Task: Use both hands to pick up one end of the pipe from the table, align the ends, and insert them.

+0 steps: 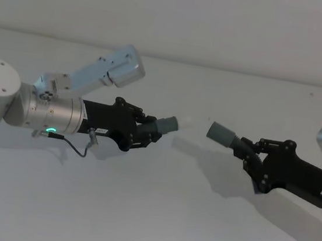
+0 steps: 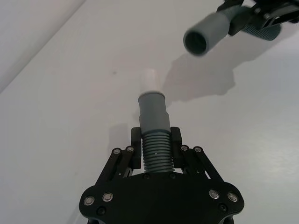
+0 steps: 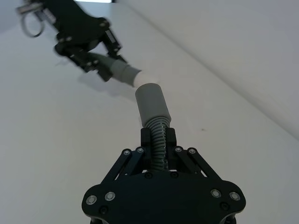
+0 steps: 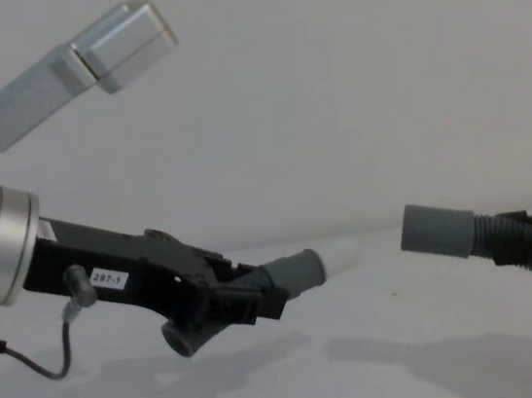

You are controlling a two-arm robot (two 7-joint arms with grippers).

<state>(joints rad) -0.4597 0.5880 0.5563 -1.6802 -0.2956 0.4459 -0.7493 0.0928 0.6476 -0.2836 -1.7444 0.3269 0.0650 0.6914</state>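
Both pipe pieces are held above the white table point(image 1: 155, 214). My left gripper point(image 1: 143, 135) is shut on the ribbed body of the white-tipped pipe piece point(image 1: 166, 125); its grey cuff point(image 2: 153, 112) and white tip point(image 2: 151, 79) point toward the right. My right gripper point(image 1: 254, 158) is shut on the ribs of the other pipe piece point(image 1: 225, 135), whose hollow grey cuff point(image 3: 152, 102) faces left. The two ends face each other across a small gap, apart point(image 4: 337, 256), point(image 4: 435, 230).
The table's far edge meets a pale wall behind point(image 1: 220, 22). A thin cable point(image 1: 75, 145) hangs under my left wrist. Open white surface lies below both arms.
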